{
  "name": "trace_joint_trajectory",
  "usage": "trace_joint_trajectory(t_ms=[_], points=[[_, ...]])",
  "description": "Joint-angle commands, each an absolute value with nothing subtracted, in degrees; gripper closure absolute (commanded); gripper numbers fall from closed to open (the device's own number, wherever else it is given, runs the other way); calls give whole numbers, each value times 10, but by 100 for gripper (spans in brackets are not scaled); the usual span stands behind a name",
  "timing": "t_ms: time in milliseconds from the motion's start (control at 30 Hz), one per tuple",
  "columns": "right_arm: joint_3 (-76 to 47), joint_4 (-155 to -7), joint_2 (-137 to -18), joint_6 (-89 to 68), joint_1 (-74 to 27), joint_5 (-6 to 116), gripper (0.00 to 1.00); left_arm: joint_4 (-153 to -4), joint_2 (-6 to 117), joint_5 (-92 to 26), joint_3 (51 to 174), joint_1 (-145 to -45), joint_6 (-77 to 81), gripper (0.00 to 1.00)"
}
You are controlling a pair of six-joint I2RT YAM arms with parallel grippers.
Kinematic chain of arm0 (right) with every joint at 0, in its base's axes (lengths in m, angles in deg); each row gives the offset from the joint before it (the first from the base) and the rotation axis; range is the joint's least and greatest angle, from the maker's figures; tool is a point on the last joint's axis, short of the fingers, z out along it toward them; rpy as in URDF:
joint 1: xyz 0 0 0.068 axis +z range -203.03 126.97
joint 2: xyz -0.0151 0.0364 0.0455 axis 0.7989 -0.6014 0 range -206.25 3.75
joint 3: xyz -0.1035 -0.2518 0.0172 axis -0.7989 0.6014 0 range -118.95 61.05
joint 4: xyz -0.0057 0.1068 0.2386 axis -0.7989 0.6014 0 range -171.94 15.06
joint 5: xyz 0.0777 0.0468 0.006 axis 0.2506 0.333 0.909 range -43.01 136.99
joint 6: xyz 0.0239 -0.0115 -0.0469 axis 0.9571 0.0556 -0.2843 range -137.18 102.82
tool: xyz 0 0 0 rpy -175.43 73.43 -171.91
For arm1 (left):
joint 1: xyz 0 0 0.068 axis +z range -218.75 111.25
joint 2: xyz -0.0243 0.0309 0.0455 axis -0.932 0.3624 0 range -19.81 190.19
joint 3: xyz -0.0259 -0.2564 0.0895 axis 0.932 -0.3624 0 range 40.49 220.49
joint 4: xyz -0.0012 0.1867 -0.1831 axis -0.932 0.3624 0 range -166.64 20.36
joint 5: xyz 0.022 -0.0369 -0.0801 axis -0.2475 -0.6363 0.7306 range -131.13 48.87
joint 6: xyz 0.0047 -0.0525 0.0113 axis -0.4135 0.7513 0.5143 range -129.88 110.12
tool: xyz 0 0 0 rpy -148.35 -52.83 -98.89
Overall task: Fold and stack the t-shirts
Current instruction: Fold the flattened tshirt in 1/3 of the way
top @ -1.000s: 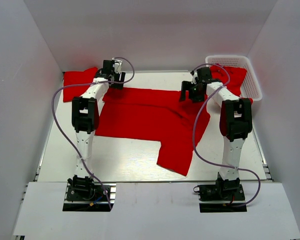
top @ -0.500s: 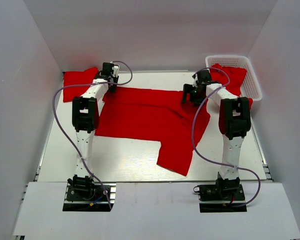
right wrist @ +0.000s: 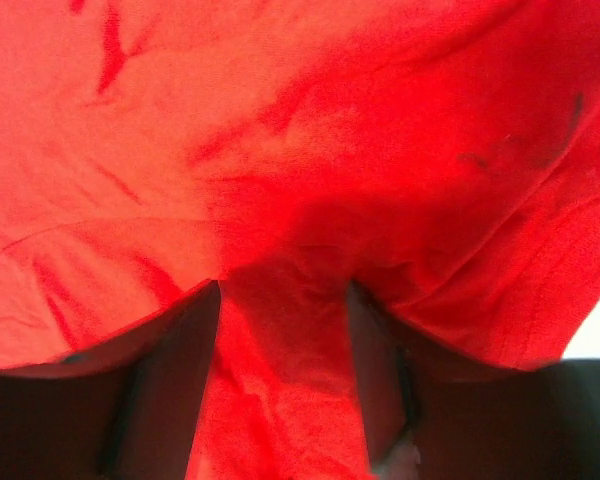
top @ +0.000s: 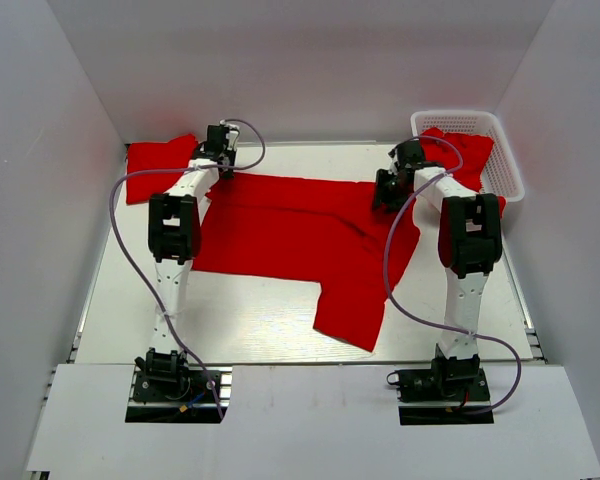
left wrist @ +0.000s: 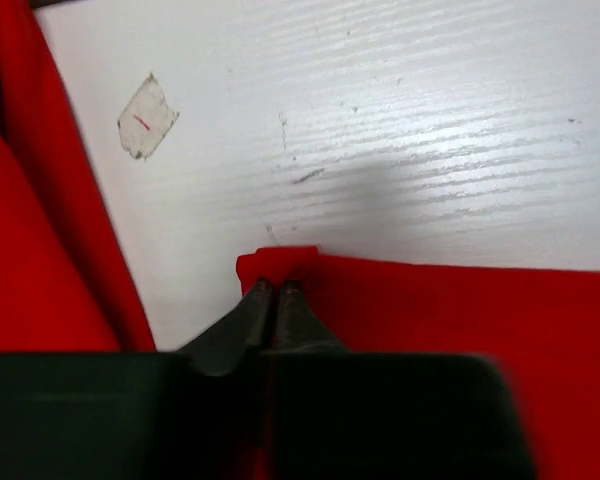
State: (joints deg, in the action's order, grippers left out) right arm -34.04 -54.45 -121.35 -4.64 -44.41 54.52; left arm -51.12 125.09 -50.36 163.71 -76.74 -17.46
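A large red t-shirt [top: 300,225] lies spread across the table, one sleeve hanging toward the near edge. My left gripper [top: 223,172] is at its far left corner. In the left wrist view that gripper [left wrist: 277,290] is shut on the t-shirt's corner [left wrist: 280,262], which is pinched up off the table. My right gripper [top: 386,192] is pressed down on the far right part of the same t-shirt. Its fingers [right wrist: 185,340] stand apart in the right wrist view, with a raised ridge of red cloth [right wrist: 280,380] filling the gap.
Another red t-shirt [top: 155,165] lies folded at the far left corner and shows at the left of the left wrist view [left wrist: 30,250]. A white lattice basket [top: 505,165] at the far right holds more red cloth [top: 462,152]. A taped patch [left wrist: 145,118] marks the table.
Both grippers came down onto the t-shirt's far edge. The left one closed on the corner. The right one narrowed around a fold of cloth.
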Motion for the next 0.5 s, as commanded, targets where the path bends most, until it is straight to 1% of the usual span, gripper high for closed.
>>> trace_joint_trajectory(t_ms=[0, 33, 67, 167, 200, 233, 267, 367, 467], points=[[-328, -509, -1249, -42, -449, 537, 48, -533, 1249, -512, 1658, -767, -153, 95], [-326, -509, -1248, -41, -448, 536, 51, -533, 1249, -525, 1663, -767, -145, 100], [-326, -510, -1248, -41, -449, 536, 62, -533, 1249, -532, 1664, -767, -145, 100], [-316, -510, -1244, -32, -450, 524, 78, -526, 1229, -538, 1664, -761, -96, 100], [-314, -507, -1244, -32, -450, 521, 93, -526, 1220, -538, 1654, -754, -78, 100], [-311, -500, -1244, -29, -452, 515, 97, -526, 1211, -532, 1648, -749, -44, 100], [-309, -499, -1243, -27, -452, 510, 100, -521, 1202, -532, 1640, -749, -27, 100], [-296, -495, -1241, -18, -455, 496, 100, -513, 1174, -509, 1634, -735, 17, 100], [-287, -492, -1236, -8, -458, 488, 100, -495, 1158, -454, 1634, -712, 79, 100]])
